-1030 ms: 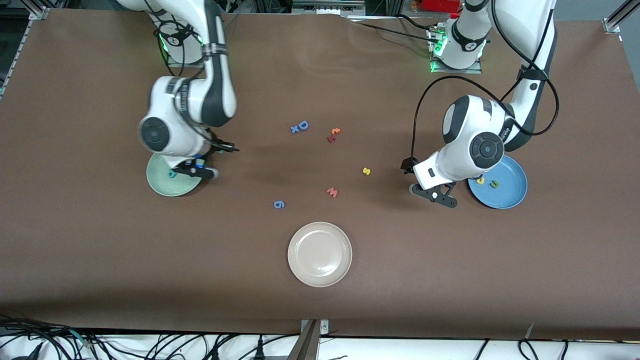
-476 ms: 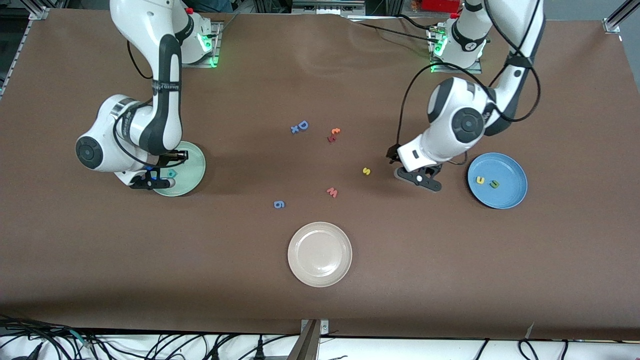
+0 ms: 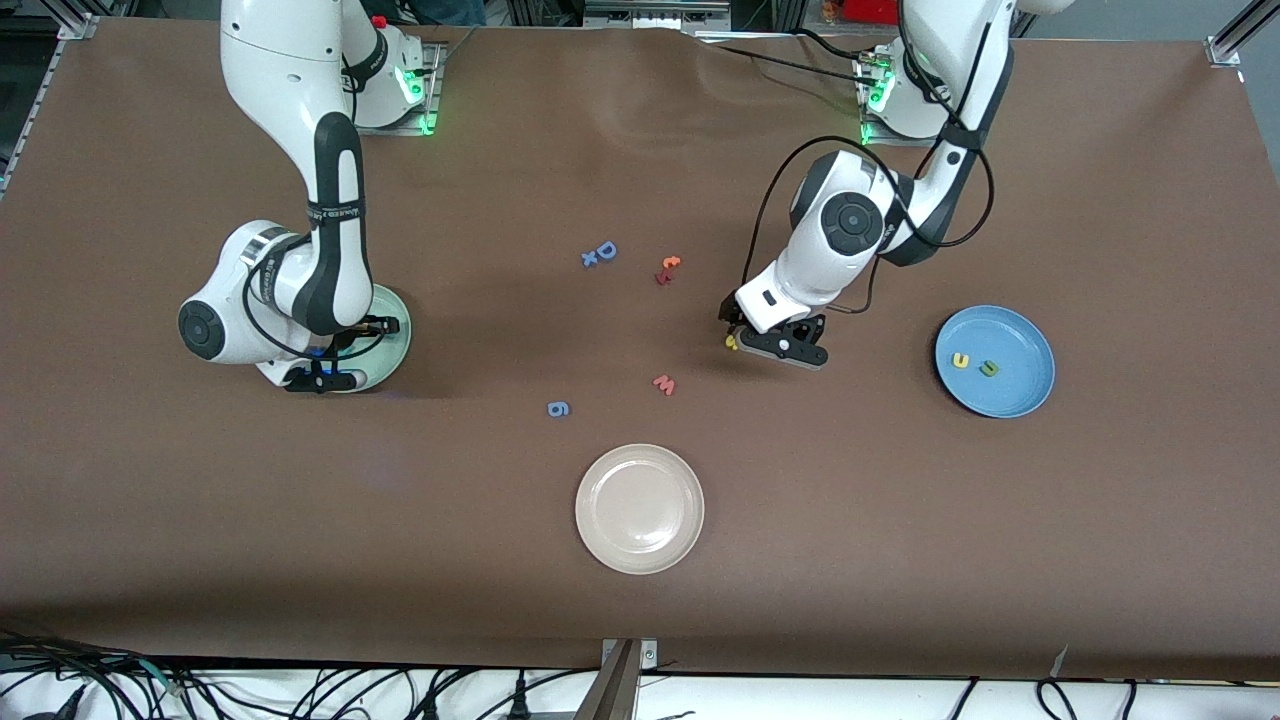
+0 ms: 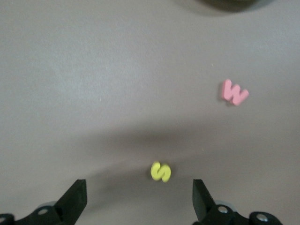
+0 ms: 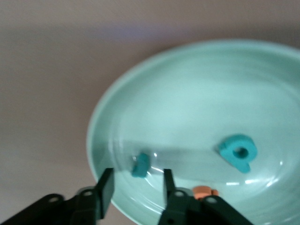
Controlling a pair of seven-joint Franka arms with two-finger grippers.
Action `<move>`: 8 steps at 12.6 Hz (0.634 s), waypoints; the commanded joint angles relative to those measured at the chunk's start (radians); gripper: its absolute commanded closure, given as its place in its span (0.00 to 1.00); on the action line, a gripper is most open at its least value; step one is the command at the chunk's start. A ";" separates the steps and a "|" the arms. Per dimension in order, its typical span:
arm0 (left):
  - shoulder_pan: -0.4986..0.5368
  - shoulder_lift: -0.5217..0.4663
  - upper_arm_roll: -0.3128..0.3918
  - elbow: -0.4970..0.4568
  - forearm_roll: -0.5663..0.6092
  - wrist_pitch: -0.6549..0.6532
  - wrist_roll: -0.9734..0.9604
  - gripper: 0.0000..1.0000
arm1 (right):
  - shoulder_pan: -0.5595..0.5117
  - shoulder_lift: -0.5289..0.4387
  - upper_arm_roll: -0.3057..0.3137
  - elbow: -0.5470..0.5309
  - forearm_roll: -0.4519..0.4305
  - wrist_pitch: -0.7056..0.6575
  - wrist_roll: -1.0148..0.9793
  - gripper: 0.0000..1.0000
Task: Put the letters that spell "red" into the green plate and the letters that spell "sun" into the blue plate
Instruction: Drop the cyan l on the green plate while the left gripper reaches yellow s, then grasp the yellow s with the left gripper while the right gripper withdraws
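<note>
The green plate (image 5: pixel 197 117) holds a teal r (image 5: pixel 140 165), a teal d (image 5: pixel 238 152) and an orange e (image 5: pixel 205 191), the e partly hidden by a finger. My right gripper (image 5: pixel 137 187) hangs open just above the plate's rim (image 3: pixel 390 335), and the r lies free past its tips. In the front view this arm hides the letters. My left gripper (image 4: pixel 138 199) stands wide open low over the table, with the yellow s (image 4: pixel 161 172) lying flat between and ahead of its fingers. The blue plate (image 3: pixel 1020 385) holds a yellow u (image 3: pixel 960 360) and an olive n (image 3: pixel 988 368).
A red w (image 3: pixel 664 384) lies near the s, nearer the front camera. A blue 6 (image 3: pixel 558 408), a blue D with a small x (image 3: pixel 600 252) and an orange t (image 3: pixel 668 266) lie mid-table. A beige plate (image 3: pixel 640 508) sits nearest the front camera.
My left arm swung from beside the blue plate to over the s. My right arm moved across the green plate, its fingers opened, and the teal r now lies in the plate.
</note>
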 commanded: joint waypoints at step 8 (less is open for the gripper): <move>-0.067 0.104 0.014 0.010 0.118 0.079 -0.119 0.10 | 0.001 -0.010 -0.111 0.433 -0.226 -0.476 0.045 0.00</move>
